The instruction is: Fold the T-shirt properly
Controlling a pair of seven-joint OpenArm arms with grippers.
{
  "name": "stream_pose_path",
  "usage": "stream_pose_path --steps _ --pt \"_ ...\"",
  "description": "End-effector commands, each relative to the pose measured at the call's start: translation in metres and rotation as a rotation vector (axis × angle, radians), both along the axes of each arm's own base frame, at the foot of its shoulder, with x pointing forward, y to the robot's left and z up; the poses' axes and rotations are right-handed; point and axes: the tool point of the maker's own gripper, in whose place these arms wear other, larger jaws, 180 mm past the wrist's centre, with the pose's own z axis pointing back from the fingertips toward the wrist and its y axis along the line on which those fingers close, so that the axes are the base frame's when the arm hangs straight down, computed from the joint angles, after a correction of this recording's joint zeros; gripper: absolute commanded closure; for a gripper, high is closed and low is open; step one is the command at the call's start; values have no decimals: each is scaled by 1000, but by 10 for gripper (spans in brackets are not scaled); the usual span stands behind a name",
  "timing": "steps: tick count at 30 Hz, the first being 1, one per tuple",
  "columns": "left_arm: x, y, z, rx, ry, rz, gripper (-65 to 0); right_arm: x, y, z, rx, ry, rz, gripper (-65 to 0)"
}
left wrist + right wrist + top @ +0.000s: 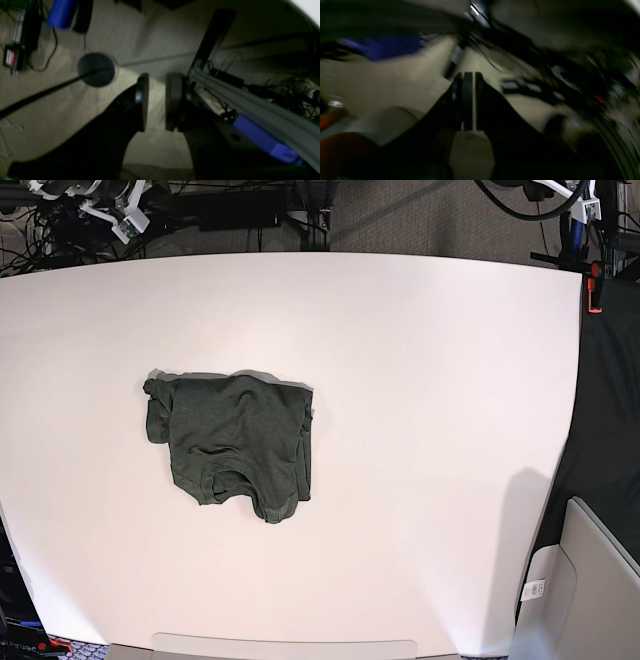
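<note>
Right wrist view heavily motion-blurred

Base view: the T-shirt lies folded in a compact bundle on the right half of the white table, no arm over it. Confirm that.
Not quite. The base view shows the T-shirt on the left half of the white table, not the right. The rest holds: it is a compact folded bundle, and no arm is over it.

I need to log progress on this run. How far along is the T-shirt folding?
Done: the T-shirt lies as a compact, slightly rumpled bundle on the white table. In hand: nothing; the left gripper and right gripper are empty over the floor. Left: perhaps neatening the bunched edges.
</note>
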Motion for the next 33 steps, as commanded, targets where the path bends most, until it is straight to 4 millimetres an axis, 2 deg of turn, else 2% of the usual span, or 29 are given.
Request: stream_pose_path --steps 1,4,8,13,16,25,29,33 --pt "4 1 -2 0 -12 -6 -98 2 0 -2 -16 -10 1 -2" --pt "2 5 -20 6 38 -34 -98 -5 -9 -25 -102 40 2 -2" --pt "-16 -7 -58 -10 144 -74 -98 -18 -14 -60 -130 133 -1 -2" --pt "-38 -18 -102 -80 245 -27 -98 -26 -1 -99 -51 186 -25 -2" --pt "-46 -28 -123 -102 249 -19 -98 -36 -2 -121 -73 221 3 -2" --pt "-68 -68 -174 -181 343 -47 -98 -27 4 -168 -25 270 -91 -2" --pt "-69 -74 -189 -187 357 -49 -98 -22 -9 -189 -76 243 -235 -2" --pt "-70 -71 -201 -179 369 -26 -98 -12 -21 -203 -116 184 -341 -2"
